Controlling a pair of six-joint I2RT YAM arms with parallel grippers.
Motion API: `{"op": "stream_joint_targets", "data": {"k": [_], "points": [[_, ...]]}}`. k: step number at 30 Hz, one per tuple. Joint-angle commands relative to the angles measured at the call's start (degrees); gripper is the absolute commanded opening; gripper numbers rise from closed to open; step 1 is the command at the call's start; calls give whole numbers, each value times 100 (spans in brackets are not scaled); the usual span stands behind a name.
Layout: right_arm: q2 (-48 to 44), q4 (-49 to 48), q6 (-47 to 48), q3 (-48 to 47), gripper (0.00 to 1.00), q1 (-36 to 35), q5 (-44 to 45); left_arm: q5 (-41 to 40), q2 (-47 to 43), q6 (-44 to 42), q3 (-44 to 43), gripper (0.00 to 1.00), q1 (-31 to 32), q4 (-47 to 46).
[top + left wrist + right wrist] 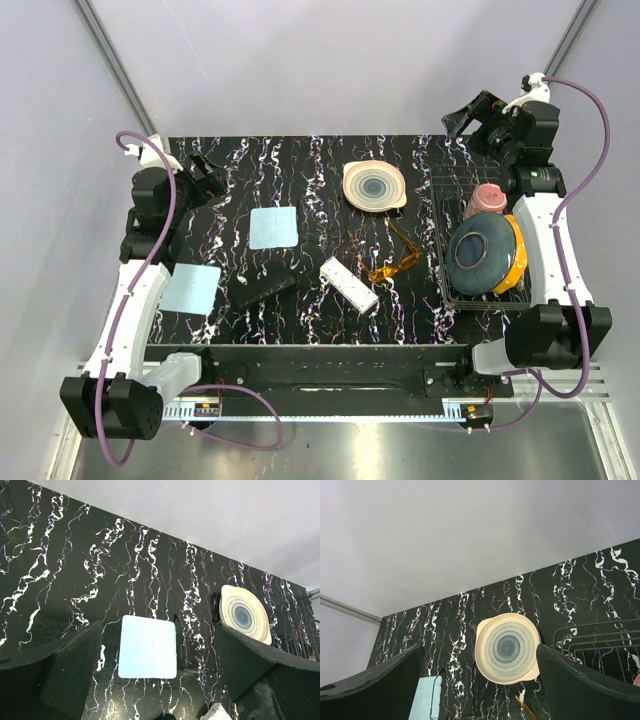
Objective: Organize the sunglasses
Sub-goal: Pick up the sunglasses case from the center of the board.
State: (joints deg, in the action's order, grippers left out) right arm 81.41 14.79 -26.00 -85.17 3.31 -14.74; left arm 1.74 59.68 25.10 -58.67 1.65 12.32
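Black marble-look table (pixel 300 170) with white veins, plain pale grey walls around it.

Sunglasses (pixel 392 262) lie on the table right of centre with their arms unfolded, between the white box (pixel 348 284) and the wire rack (pixel 447 297). They sit just beside the box's far right end; can't tell if they touch. In the right wrist view only a sliver of amber shows at the bottom edge.

Cream plate (pixel 374 186) with a ringed pattern sits farther back, apart from the glasses.

The rack on the right side holds a blue dish (pixel 481 252) leaning against a yellow one, with a pink cup (pixel 488 198) at the far end.

Black case (pixel 265 289) lies angled just left of the box. Far blue cloth (pixel 273 227) is left of centre. Near blue cloth (pixel 190 289) lies flat just inside the left edge by the left arm (pixel 140 270).

Left jaws are at the far left corner, spread wide with nothing between them. The left wrist view looks across the far blue cloth toward the plate.

Right jaws are off the far right corner, beyond the rack, also spread wide and empty. Both are well apart from the sunglasses.
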Motion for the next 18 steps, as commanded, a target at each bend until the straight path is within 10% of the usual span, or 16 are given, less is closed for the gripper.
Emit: {"op": "stream_joint_targets", "data": {"k": [1,12,18], "points": [[-20,-178,-28,-193,100,-24,-274,221,-141,117,111,99,2,-432],[77,314,96,-9,91,-67,-1118,1520,139,-154,-65,99,-78,410],[200,692,165,9,79,-603,-882,1717,360,-410,399,81,1239,1536]]}}
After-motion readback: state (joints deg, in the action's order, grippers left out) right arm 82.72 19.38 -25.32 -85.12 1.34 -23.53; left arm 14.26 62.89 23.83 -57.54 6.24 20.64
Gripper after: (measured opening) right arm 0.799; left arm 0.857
